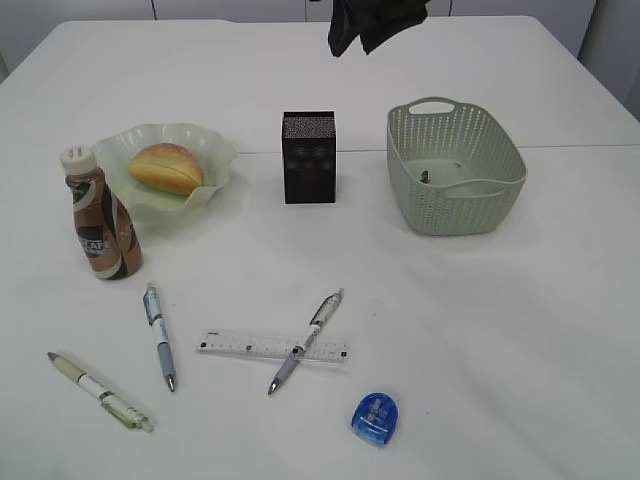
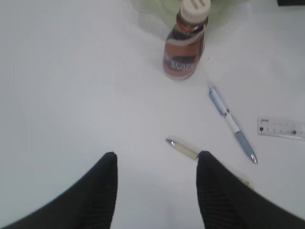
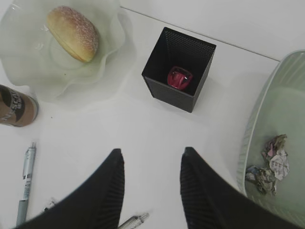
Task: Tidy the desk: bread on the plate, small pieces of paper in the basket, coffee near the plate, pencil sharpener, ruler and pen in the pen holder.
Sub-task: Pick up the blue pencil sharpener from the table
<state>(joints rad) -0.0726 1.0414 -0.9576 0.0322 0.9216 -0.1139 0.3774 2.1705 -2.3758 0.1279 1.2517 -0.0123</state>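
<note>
Left gripper (image 2: 155,191): hovered above the desk (image 1: 480,330), jaws about half open and holding nothing, pointed toward the near-left items.
Right gripper (image 3: 151,191): hung above the desk centre, jaws parted to a similar width and empty, just short of the pen holder (image 3: 179,69).
Near edge: a blue pencil sharpener (image 1: 375,418) lay closest, with bare desk to its right.
Near row: a green-barrelled pen (image 1: 99,391) lay at far left; a blue-grip pen (image 1: 159,336) lay just beside it; a third pen (image 1: 305,341) lay across the ruler (image 1: 272,346).
Open room: the right half of the near desk was bare up to the basket (image 1: 455,205).
Middle left: the coffee (image 1: 101,213) stood upright, touching the rim of the plate (image 1: 225,155).
Bread (image 1: 166,167): rested in the plate.
Far row: plate, pen holder and basket stood apart in a line.
Right wrist view only: a red object (image 3: 179,78) lay at the bottom of the pen holder; crumpled paper pieces (image 3: 271,164) lay in the basket.
Left wrist view only: the green-barrelled pen ran partly beneath one finger (image 2: 224,191).
</note>
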